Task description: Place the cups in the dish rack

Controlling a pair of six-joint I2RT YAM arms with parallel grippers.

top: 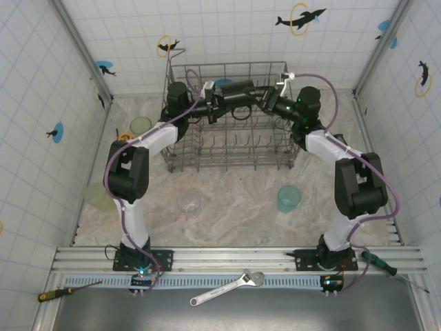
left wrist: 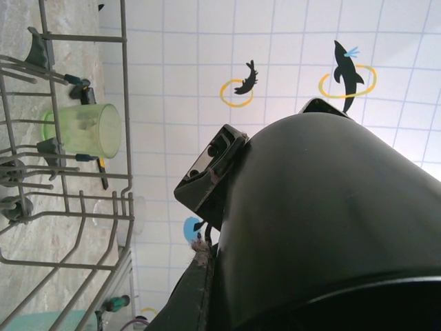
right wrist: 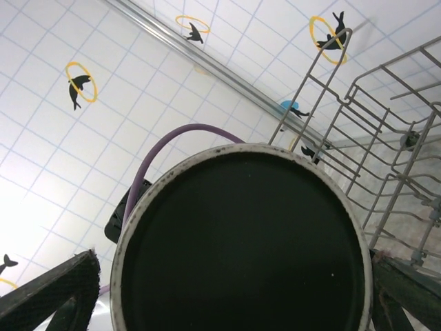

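A black handled mug [top: 238, 92] hangs on its side above the grey wire dish rack [top: 231, 157], between both grippers. My left gripper [top: 212, 105] is shut on it; in the left wrist view the mug's side [left wrist: 324, 221] presses against one finger [left wrist: 182, 296]. My right gripper [top: 267, 98] straddles the mug's round base [right wrist: 241, 248], its fingers [right wrist: 55, 293] wide apart with a thin gap on the left. On the table lie a teal tumbler [top: 289, 198], a clear cup [top: 189, 201] and three light-green tumblers [top: 141, 125] [top: 96, 196]. One green tumbler [left wrist: 86, 129] shows through the rack wires [left wrist: 124, 103].
A small orange tape measure [top: 125, 137] lies beside the far green tumbler. Tiled walls close in the left, right and back. On the near rail lie a wrench [top: 227, 286] and two screwdrivers [top: 65, 292] [top: 386, 265]. Open table lies between the rack and the arm bases.
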